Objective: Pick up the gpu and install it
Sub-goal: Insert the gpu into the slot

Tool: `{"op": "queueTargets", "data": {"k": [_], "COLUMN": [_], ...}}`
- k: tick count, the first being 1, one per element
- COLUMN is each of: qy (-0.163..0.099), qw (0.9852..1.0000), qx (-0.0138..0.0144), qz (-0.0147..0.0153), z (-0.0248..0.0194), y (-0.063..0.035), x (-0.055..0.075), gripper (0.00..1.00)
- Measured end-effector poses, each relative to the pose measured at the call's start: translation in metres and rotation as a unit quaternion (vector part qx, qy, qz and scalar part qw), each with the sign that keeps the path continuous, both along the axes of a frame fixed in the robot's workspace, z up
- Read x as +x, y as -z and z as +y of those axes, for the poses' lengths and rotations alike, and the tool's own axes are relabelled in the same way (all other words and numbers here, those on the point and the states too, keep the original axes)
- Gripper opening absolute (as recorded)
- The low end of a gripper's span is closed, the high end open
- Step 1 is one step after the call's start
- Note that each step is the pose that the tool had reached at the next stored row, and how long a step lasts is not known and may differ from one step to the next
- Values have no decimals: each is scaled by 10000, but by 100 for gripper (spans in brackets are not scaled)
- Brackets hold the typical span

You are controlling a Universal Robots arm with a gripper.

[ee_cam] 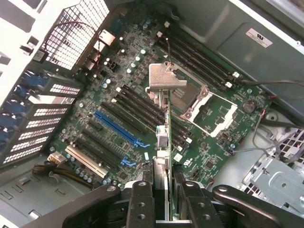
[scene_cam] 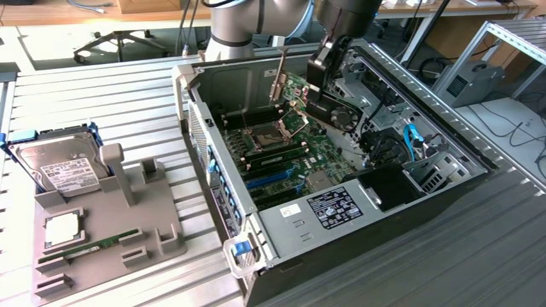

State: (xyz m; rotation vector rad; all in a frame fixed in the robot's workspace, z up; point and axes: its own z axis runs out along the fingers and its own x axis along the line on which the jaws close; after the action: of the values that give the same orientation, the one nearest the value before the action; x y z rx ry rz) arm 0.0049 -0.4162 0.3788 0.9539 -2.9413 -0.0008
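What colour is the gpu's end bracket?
Silver; the bracket shows in the wrist view.

Hard drive [scene_cam: 60, 167], memory stick [scene_cam: 89, 245]

Clamped on the gpu [scene_cam: 334, 110] with the gripper [scene_cam: 320, 71], edge-on above the motherboard [scene_cam: 286, 150] inside the open computer case [scene_cam: 388, 252]. Well apart at the exterior view's left, on a grey holder [scene_cam: 153, 217]: hard drive [scene_cam: 60, 167] propped up, memory stick [scene_cam: 89, 246] flat.
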Motion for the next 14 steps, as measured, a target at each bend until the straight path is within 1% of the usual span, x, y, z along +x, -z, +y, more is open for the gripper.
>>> {"op": "queueTargets", "data": {"k": [14], "qy": [-149], "qw": [9999], "qx": [0], "qz": [0], "z": [0], "y": [0], "x": [0], "gripper": [27]}}
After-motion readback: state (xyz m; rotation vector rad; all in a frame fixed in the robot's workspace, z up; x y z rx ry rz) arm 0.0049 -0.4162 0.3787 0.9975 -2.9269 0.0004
